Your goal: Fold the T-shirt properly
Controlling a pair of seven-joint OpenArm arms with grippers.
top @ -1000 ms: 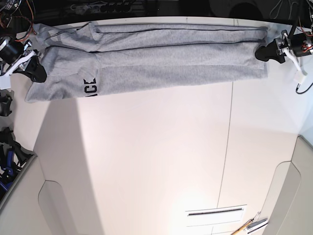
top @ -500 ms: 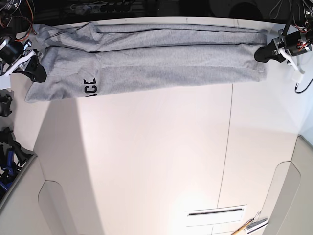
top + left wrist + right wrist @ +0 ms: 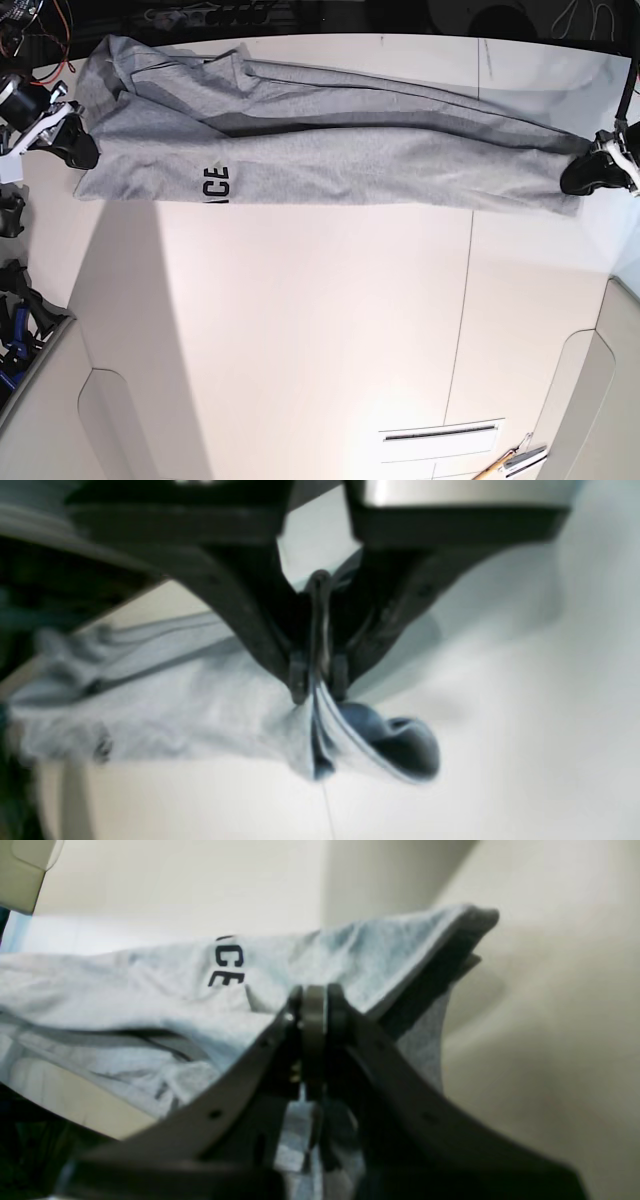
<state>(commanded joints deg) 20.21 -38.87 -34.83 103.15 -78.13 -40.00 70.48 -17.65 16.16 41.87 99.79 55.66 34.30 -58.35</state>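
A pale cream surface [image 3: 300,330] runs under me, bare near the camera. At its far edge the T-shirt [image 3: 340,150] is stretched in a long heather-grey band with dark lengthwise folds and black letters "ACE" near one end. My left fingers [image 3: 585,175] are pinched tight on one bunched end, my right fingers [image 3: 75,148] clamped on the other, where the cloth lifts in a peak.

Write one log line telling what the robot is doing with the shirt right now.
step: folding | left gripper: shut on shirt end | right gripper: shut on other end | shirt: stretched long across table
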